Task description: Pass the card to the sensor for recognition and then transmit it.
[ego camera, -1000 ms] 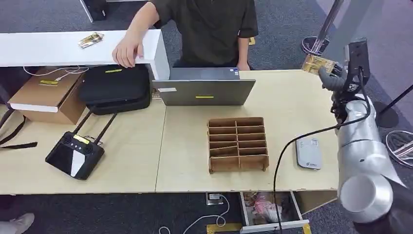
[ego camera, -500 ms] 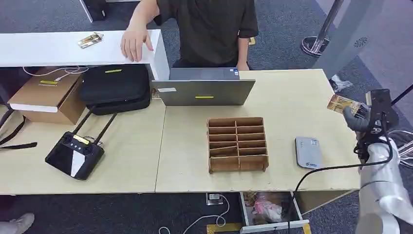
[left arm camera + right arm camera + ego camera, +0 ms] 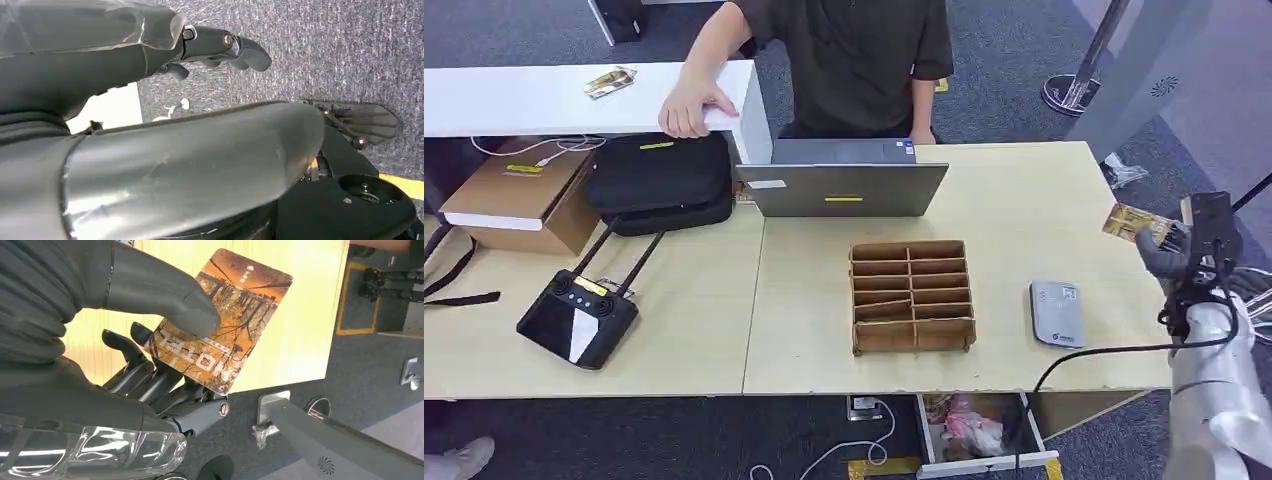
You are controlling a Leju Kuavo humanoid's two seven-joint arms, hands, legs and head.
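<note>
At the lower right of the head view, the robot's right arm (image 3: pixel 1214 400) is a smooth silver-white shell, with a black cable looping along it up to a dark grey right hand (image 3: pixel 1169 252) and a black box-shaped wrist block. In the right wrist view, a grey ribbed cover, a thick grey thumb, darker fingers (image 3: pixel 145 375), a round screw and clear plastic wrap show. The left hand (image 3: pixel 220 47) is dark grey, with round screws at its base.

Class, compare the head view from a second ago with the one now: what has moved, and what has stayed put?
The right hand, holding the card throughout, came down from beside the table's far right corner toward the robot, and now hovers off the right edge, near the card reader. The person's hand lifted briefly and settled back on the white counter. The sorting tray, laptop and reader did not move.
</note>
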